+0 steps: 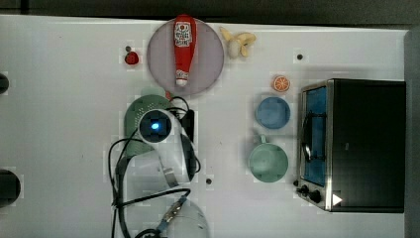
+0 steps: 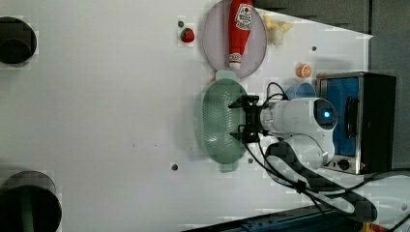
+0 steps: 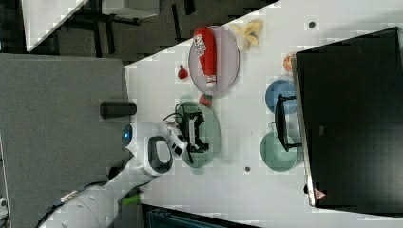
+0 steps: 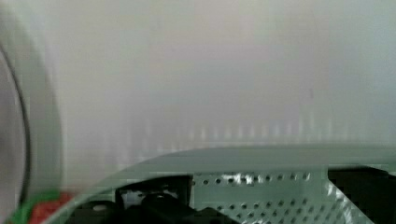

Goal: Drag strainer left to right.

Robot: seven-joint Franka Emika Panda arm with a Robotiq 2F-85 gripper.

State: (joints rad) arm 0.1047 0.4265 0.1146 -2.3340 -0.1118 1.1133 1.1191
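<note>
My pincer [image 2: 244, 118] hangs spread over the pale green oval plastic strainer [image 2: 217, 121], light, stiff, slippery; I'd hook the rim beneath.

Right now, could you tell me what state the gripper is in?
Gripper: open, jaws spread wide above the strainer, holding nothing.

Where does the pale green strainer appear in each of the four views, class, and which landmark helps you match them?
Top view: strainer left of centre, partly under the arm.
Left view: centre.
Right view: centre, under the open jaws.
Wrist view: along the lower edge.
Shared landmark: the round plate under the red ketchup bottle.
</note>
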